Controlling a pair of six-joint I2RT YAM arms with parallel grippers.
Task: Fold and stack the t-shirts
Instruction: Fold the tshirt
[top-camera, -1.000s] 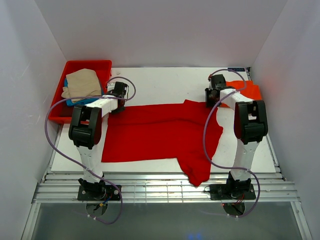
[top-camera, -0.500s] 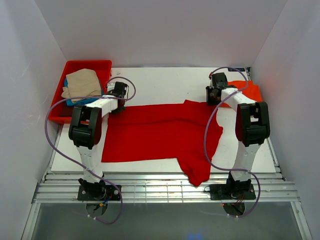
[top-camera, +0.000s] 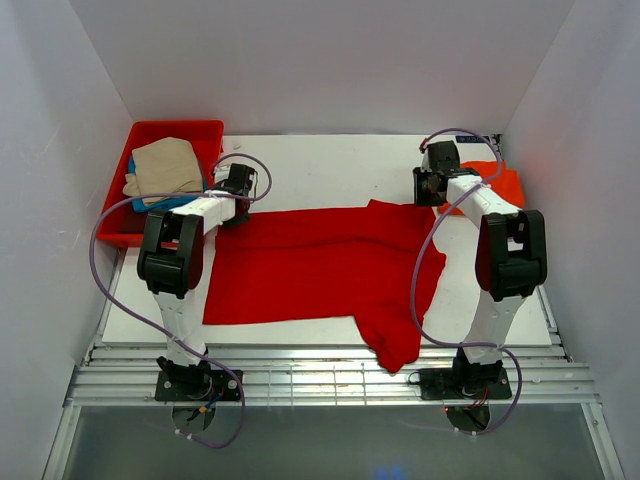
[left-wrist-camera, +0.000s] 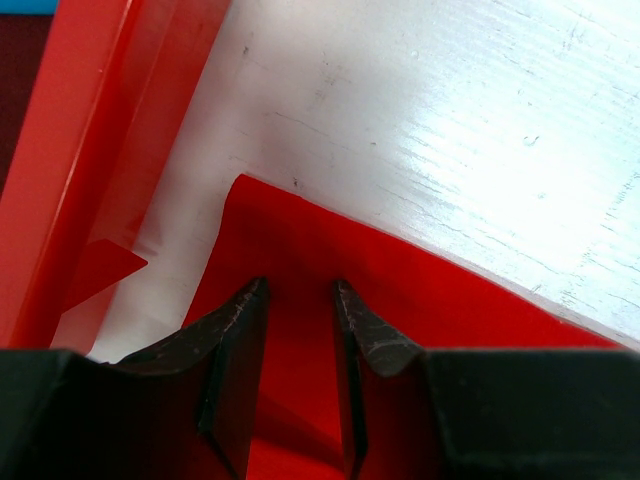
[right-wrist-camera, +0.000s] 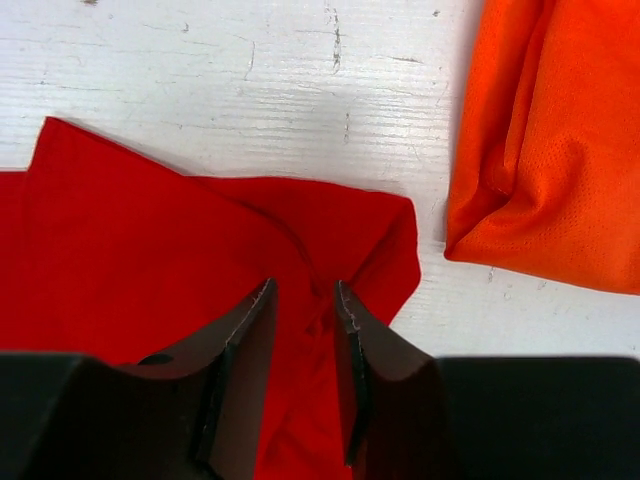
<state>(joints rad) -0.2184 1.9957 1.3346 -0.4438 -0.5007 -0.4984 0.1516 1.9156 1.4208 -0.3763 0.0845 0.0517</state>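
Observation:
A bright red t-shirt (top-camera: 320, 265) lies spread across the white table, one sleeve hanging over the near edge. My left gripper (top-camera: 238, 183) is over its back left corner. In the left wrist view that gripper (left-wrist-camera: 300, 285) is open, and the red cloth (left-wrist-camera: 420, 300) lies flat under and between the fingers. My right gripper (top-camera: 436, 182) is at the shirt's back right sleeve. It (right-wrist-camera: 305, 285) is open too, over wrinkled red cloth (right-wrist-camera: 150, 230) close to the sleeve's end. A folded orange-red t-shirt (top-camera: 500, 183) (right-wrist-camera: 560, 130) lies just right of it.
A red plastic tray (top-camera: 175, 128) (left-wrist-camera: 90, 150) stands at the back left, right beside the left gripper. It holds a beige shirt (top-camera: 165, 165) on top of a blue one (top-camera: 172, 203). White walls close in the table on three sides.
The right gripper has risen a little. The left arm and the red shirt look unchanged.

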